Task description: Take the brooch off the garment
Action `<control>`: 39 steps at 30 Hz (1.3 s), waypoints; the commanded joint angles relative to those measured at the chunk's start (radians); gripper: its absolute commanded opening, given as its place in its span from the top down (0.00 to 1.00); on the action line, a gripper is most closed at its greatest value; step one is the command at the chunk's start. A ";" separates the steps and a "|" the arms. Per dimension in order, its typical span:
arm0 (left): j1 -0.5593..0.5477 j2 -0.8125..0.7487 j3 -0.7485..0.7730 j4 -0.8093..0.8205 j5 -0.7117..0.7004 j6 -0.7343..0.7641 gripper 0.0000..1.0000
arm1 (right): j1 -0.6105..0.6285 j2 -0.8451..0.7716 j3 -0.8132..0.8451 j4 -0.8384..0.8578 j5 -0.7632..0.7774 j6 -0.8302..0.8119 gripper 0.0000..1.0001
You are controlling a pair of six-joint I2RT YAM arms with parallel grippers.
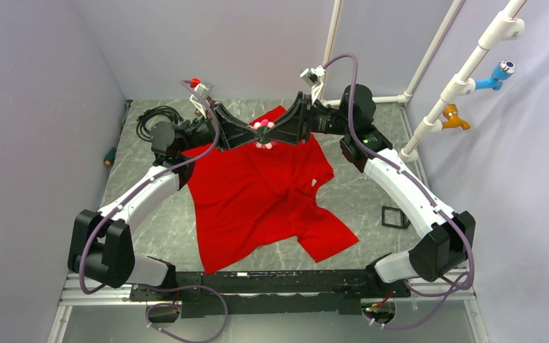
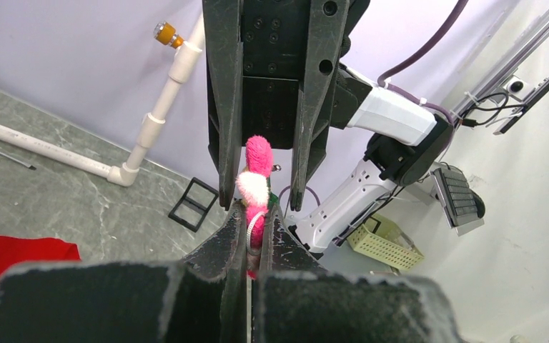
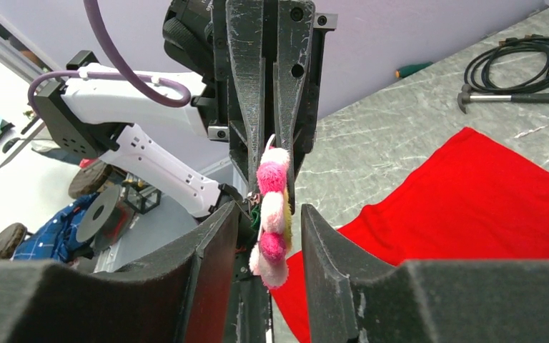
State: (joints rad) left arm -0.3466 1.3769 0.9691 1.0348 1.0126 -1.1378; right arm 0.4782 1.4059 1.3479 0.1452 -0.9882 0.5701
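- We had the left claw (image 2: 257, 214) clenched on the flower brooch (image 2: 257, 161), steadying it above the red T-shirt (image 1: 257, 193)
- Our right claw (image 3: 270, 214) straddled it unclenched, likely for pulling

At 12 o'clock the left gripper (image 1: 252, 136) and right gripper (image 1: 273, 133) meet nose to nose, with the brooch (image 1: 262, 133) filling the gap between them, so I see no way through. A cable coil (image 1: 154, 118) blocks 10 o'clock, white pipes (image 1: 465, 82) block 2 o'clock, and a black frame (image 1: 394, 216) sits at 4 o'clock. Bare bench (image 1: 354, 193) lies open at 3 o'clock.
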 commanded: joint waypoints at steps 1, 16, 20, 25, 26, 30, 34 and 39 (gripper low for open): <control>-0.006 -0.019 0.014 0.033 -0.014 0.032 1.00 | -0.004 -0.013 0.021 0.021 0.028 0.012 0.61; -0.012 -0.034 0.020 -0.036 -0.040 0.086 1.00 | -0.012 -0.038 -0.006 -0.059 0.085 -0.022 0.67; -0.014 -0.029 0.023 -0.021 -0.043 0.088 1.00 | -0.014 -0.044 -0.018 -0.047 0.090 -0.011 0.68; -0.014 -0.032 0.022 -0.024 -0.052 0.111 1.00 | -0.015 -0.041 -0.020 -0.051 0.120 0.007 0.68; -0.015 -0.035 0.022 -0.028 -0.052 0.117 1.00 | -0.016 -0.040 -0.020 -0.048 0.121 0.011 0.68; -0.021 -0.045 0.018 -0.045 -0.050 0.147 1.00 | -0.017 -0.030 -0.015 -0.043 0.119 0.017 0.69; -0.027 -0.059 0.014 -0.074 -0.055 0.179 1.00 | -0.016 -0.025 -0.009 -0.042 0.113 0.014 0.69; -0.033 -0.069 0.018 -0.114 -0.052 0.221 1.00 | -0.016 -0.017 0.000 -0.053 0.103 0.006 0.68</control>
State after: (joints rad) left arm -0.3630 1.3579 0.9691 0.9218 0.9543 -0.9752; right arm 0.4679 1.3895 1.3296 0.0887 -0.8986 0.5793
